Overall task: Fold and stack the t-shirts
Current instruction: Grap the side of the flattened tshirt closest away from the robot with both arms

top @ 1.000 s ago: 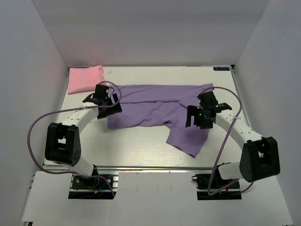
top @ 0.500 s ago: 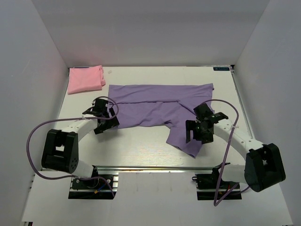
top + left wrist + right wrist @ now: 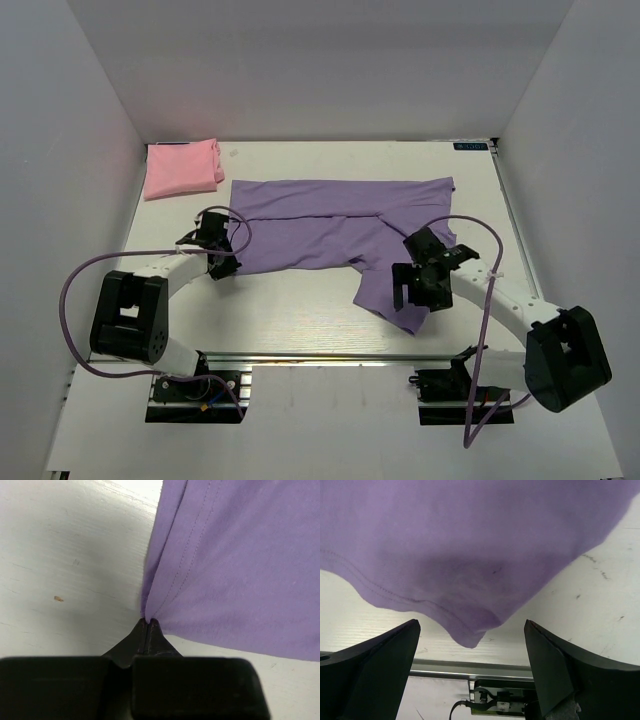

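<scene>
Lavender t-shirt [image 3: 330, 230] lies spread across the middle of the white table [image 3: 290, 315], its far strip folded over along a straight crease and one lobe of cloth trailing toward the near right. The pink t-shirt [image 3: 182, 168] sits folded in the far left corner, well apart from it. From above, the left jaws rest at the lavender shirt's near left corner, too small there to judge. The left wrist view settles it: the black tips are pressed together on the very corner of the cloth, which puckers into them, a stitched hem running away. The right jaws show from above only as a dark block over the trailing lobe. The right wrist view shows them wide apart, with the lobe's hemmed edge between and touching neither side, and an aluminium rail [image 3: 470, 669] beyond the table's near edge. Close up, the table is white-painted wood grain with small dark specks. Plain white walls [image 3: 320, 70] close in three sides
</scene>
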You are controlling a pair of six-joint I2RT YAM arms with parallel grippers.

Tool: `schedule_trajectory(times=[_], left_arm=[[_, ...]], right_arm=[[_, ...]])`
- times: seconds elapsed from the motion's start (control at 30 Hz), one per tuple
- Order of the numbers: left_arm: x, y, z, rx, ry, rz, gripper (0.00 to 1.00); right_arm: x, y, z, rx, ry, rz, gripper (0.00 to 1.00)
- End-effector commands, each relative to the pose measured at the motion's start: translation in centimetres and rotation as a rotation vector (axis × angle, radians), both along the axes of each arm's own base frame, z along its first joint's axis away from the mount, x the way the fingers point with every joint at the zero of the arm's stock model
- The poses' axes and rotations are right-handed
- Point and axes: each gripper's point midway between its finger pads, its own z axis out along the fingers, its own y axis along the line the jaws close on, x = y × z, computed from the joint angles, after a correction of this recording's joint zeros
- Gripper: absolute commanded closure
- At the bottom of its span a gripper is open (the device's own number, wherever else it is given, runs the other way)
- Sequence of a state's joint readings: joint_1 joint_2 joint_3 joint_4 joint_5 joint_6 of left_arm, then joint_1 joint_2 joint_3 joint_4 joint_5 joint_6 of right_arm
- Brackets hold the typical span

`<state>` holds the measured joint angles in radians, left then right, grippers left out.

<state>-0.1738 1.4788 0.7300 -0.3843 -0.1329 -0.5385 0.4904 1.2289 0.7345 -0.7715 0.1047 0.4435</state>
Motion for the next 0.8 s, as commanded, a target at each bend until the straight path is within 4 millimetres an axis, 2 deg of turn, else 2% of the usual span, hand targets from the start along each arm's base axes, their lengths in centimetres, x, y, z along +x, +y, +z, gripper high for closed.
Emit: schedule_trajectory(times=[0.0,0.03,0.07,0.1,0.17,0.27,0.3,0.37,0.5,0.63,0.73,0.77], left_arm=[[0.2,0.6,0.1,0.025,-0.012,0.016,1.00],[0.2,0.9,0.3,0.037,-0.014,0.022,1.00],[0.0,1.3,0.2,0.057,-0.006,0.031,1.00],[0.5,1.5,1.0,0.066,-0.034,0.040,1.00],[0.2,3.1,1.5,0.132,-0.031,0.092,1.00],[0.4,4.3,2.3,0.191,-0.036,0.135,1.00],[0.0,4.4,1.9,0.192,-0.014,0.140,1.00],[0.5,4.6,2.3,0.210,-0.021,0.150,1.00],[1.3,4.7,2.9,0.215,-0.037,0.156,1.00],[1.6,4.8,3.2,0.222,-0.048,0.162,1.00],[1.3,4.3,2.8,0.195,-0.033,0.146,1.00],[1.5,4.0,2.8,0.180,-0.040,0.139,1.00]], right_arm=[[-1.3,0.4,-0.6,-0.027,0.026,0.047,0.10],[-1.1,1.6,-0.5,0.012,0.008,0.084,0.10],[-1.1,1.9,-0.5,0.022,0.006,0.106,0.10],[-1.3,2.4,-0.5,0.037,0.006,0.140,0.11],[-1.4,3.7,-0.5,0.064,-0.009,0.218,0.12],[-1.8,5.5,-0.9,0.089,-0.023,0.342,0.12],[-2.2,6.5,-1.1,0.114,-0.011,0.378,0.12],[-2.6,7.0,-1.8,0.089,-0.001,0.428,0.10],[-2.4,6.6,-2.6,0.017,0.001,0.420,0.11],[-3.8,5.8,-4.3,-0.046,0.072,0.413,0.21],[-3.9,5.7,-4.6,-0.060,0.071,0.395,0.40],[-3.8,5.7,-4.5,-0.062,0.065,0.388,0.54]])
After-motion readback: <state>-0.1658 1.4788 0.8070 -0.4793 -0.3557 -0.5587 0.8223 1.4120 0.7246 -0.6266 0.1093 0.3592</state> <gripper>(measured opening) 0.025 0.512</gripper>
